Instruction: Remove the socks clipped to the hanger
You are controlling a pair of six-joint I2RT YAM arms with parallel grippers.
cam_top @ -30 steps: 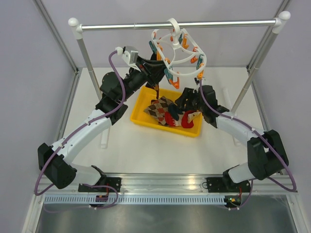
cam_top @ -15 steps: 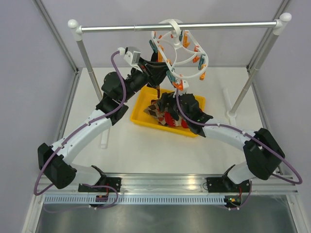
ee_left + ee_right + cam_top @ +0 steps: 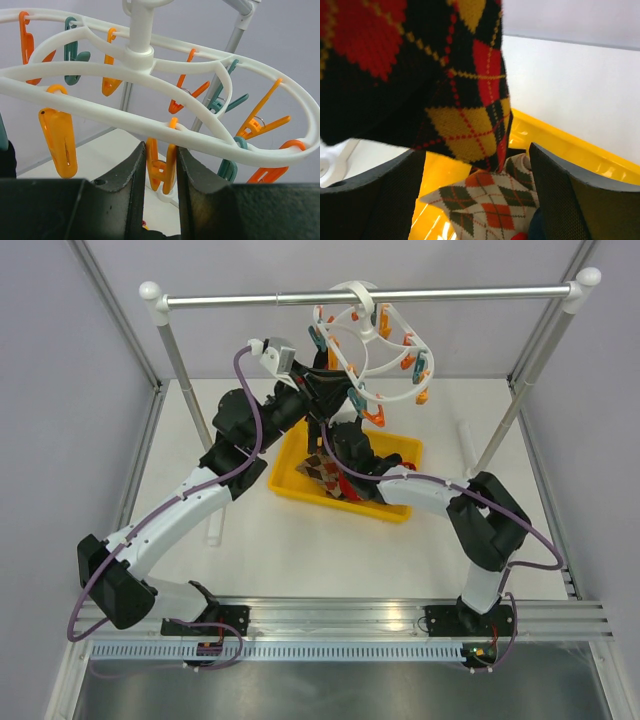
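Black arms rise from the near edge of a white table (image 3: pixel 300 540). On the left, my left pincer (image 3: pixel 161 150) reaches up to the white plastic hanger (image 3: pixel 140 52), which hooks over a silver rail (image 3: pixel 250 297) at the back. Seen from that wrist, my fingers (image 3: pixel 127 172) press on either side of one orange peg (image 3: pixel 161 170) under the hanger's ring, closed on it. More orange and teal pegs dangle around the double oval ring.

Just below, a dark sock (image 3: pixel 420 65) hangs down, black with red and yellow diamonds. To the right of it, my right pincer (image 3: pixel 476 150) sits low over a yellow tray (image 3: pixel 560 150). Its fingers are spread wide apart. The lower end of the hanging sock falls between them, and neither finger touches it. Underneath, in the tray, lies a beige sock (image 3: pixel 480 205) with brown and orange diamonds. From above, a small heap of patterned socks shows in the tray's middle.
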